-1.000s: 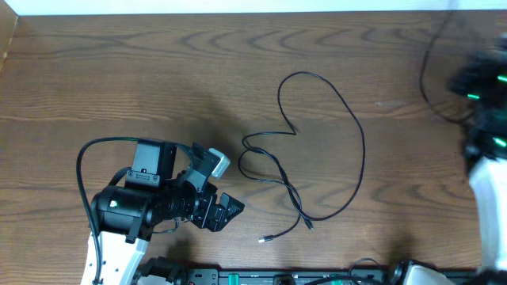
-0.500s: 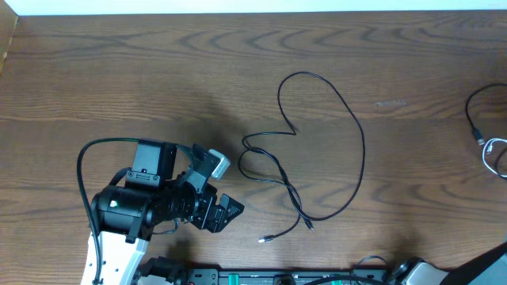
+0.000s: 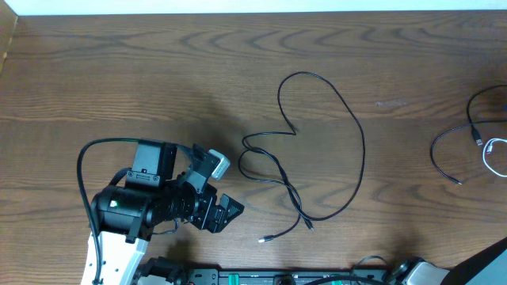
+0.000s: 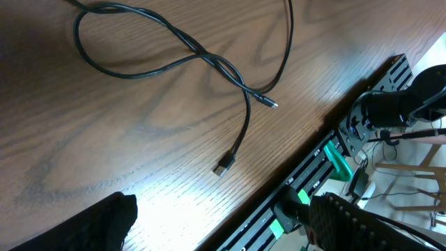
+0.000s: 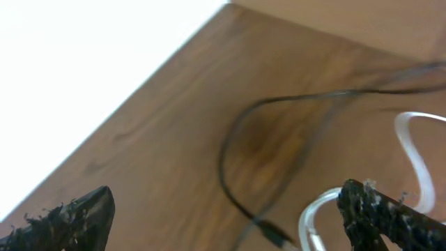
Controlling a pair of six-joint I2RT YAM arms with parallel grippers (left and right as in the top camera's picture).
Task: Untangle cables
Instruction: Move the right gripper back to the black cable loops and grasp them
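One long black cable (image 3: 358,150) lies in a big loop at the table's middle, with both plug ends (image 3: 264,237) near the front. The left wrist view shows this cable (image 4: 174,56) and both plugs (image 4: 222,167) ahead of my left gripper (image 4: 223,233). That gripper (image 3: 226,212) is open and empty, left of the cable and apart from it. At the right edge lie further black cables (image 3: 444,158) and a white cable (image 3: 495,157). My right gripper (image 5: 230,223) hangs open above a black cable (image 5: 226,160) and the white cable (image 5: 412,143), gripping nothing.
A metal rail with green clips (image 4: 327,164) runs along the front edge of the table. The left arm's own thick wire (image 3: 81,158) arcs beside its body. The table's far edge (image 3: 253,13) meets a white strip. A bit of the right arm (image 3: 487,267) shows at the bottom right corner.
The right arm has swung mostly out of the overhead view. Its gripper has opened, and a black cable strand now lies at the right edge. The left arm has not moved.
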